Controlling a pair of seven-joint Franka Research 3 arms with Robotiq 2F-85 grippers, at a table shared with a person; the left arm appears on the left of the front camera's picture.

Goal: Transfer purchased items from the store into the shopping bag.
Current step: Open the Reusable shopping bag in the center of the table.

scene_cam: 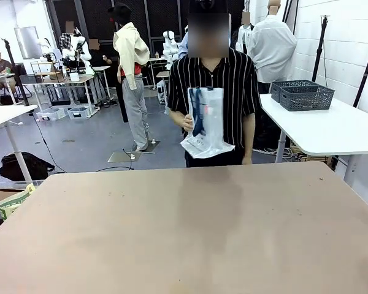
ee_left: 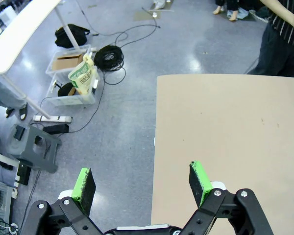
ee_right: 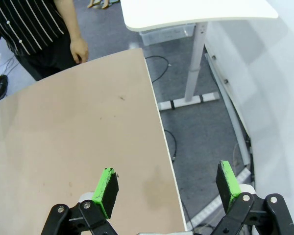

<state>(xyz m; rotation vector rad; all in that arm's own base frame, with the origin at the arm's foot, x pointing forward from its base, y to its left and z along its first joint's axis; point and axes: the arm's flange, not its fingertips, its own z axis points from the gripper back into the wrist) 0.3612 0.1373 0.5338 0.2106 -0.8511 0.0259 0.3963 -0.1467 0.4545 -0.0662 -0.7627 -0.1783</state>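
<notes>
busy workshop floor, with a big bare tan table [scene_cam: 184, 233] up front. starting on the left: the left gripper [ee_left: 142, 178] hangs over the table's left edge with its claw spread wide and nothing in it, one green pad [ee_left: 84, 182] over the grey floor and the other over the tabletop. down on the floor past it there's a grey step stool [ee_left: 36, 147], a clear box [ee_left: 71, 78] with some cardboard in it and a coil of black cable [ee_left: 108, 58].

in the middle, a person [scene_cam: 214, 79] in a black striped shirt stands at the far side. they hold the shopping bag [scene_cam: 207, 122] up against their chest with one hand [scene_cam: 183, 120]; it's off the table, and i can't tell if anything's inside.

further right is a white table [scene_cam: 319, 131] with two dark grey baskets [scene_cam: 303, 95] on it. the right gripper [ee_right: 167, 188] sits over the tan table's right edge, claw wide and empty too.
</notes>
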